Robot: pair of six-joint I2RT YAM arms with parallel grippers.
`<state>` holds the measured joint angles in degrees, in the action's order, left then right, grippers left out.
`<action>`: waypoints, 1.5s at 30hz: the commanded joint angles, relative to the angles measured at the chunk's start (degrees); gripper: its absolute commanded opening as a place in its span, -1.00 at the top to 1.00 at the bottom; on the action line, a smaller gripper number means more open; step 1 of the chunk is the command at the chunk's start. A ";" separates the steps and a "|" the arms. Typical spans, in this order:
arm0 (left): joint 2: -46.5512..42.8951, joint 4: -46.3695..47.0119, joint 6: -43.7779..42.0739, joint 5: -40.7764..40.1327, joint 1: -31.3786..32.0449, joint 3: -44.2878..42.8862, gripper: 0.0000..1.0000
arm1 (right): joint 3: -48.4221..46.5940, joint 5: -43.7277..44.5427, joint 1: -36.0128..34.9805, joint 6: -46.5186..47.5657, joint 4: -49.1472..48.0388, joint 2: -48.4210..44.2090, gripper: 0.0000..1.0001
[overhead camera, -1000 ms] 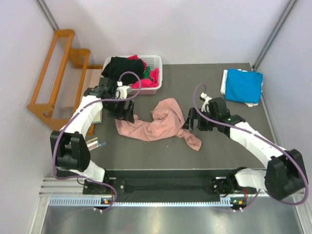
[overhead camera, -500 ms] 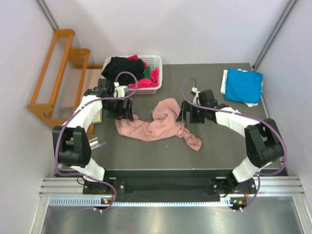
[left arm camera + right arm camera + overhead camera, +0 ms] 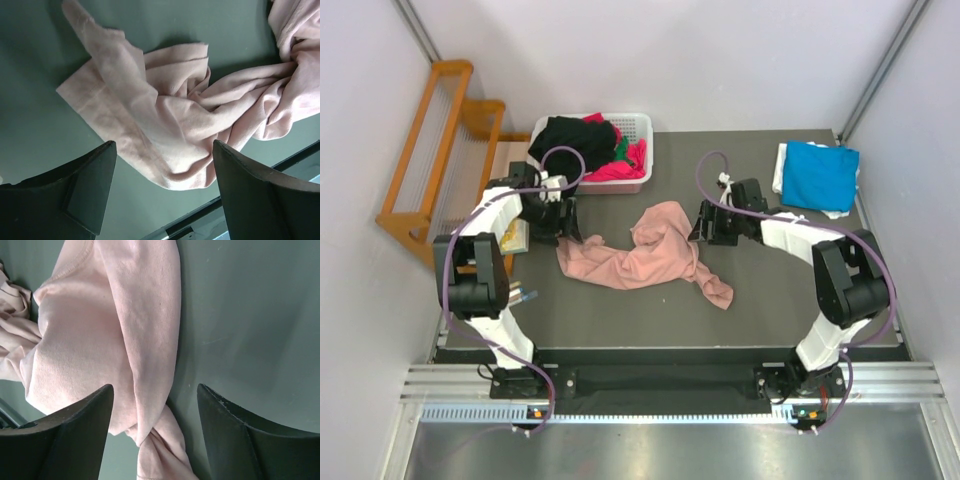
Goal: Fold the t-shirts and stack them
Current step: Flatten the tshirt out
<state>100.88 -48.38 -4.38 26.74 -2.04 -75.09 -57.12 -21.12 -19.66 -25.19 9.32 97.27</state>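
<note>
Find one pink shirt (image 3: 650,255), crumpled and twisted ropelike, mid-table (image 3: 770,290); count one blue shirt (image 3: 820,175) folded at the far right corner, one black-magenta-green heap (image 3: 582,140) in one basket (image 3: 638,122), and left gripper (image 3: 164,150) and right gripper (image 3: 155,390) both gaping above pink cloth, clasping nothing.

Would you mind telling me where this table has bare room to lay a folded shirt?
Bare table lies between the white basket and the blue shirt, and again between the pink shirt and the near edge. The middle is crowded by that sprawled shirt.
</note>
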 commanded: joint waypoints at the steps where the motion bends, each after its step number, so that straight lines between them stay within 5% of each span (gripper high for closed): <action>1: 0.37 1.97 0.43 2.34 0.02 -3.13 -0.63 | -2.29 -1.99 0.41 -0.65 -3.52 1.34 -0.34; 19: 3.62 3.12 1.22 1.91 0.11 -2.87 -0.38 | -2.03 -6.38 0.41 -2.58 -5.98 5.82 -0.24; 22: 3.97 3.20 1.48 1.82 0.20 -3.13 -0.23 | -1.94 -6.56 0.33 -2.67 -6.07 6.00 -0.09; 26: 4.06 3.64 1.57 0.95 0.11 -3.13 0.45 | -2.20 -6.65 0.41 -2.85 -5.90 6.26 0.52; 29: 3.89 3.56 1.39 0.77 0.20 -3.31 0.74 | -2.29 -6.56 0.41 -2.85 -5.72 6.09 0.78; 33: 3.36 3.38 1.22 0.59 0.11 -3.48 0.92 | -2.20 -6.47 0.33 -2.76 -5.37 5.47 1.00; 40: 1.69 1.46 1.65 0.24 -0.06 -6.29 1.00 | -3.17 -5.51 0.41 -2.24 -3.70 1.79 1.00; 45: -0.77 -3.73 3.50 0.95 -1.65 -22.06 1.00 | -9.13 -3.40 1.29 -1.00 0.60 -4.62 1.00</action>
<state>105.16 -49.69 -2.42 27.22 -2.39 -83.48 -58.74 -25.89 -19.46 -27.90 8.58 100.92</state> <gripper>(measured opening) 0.012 0.014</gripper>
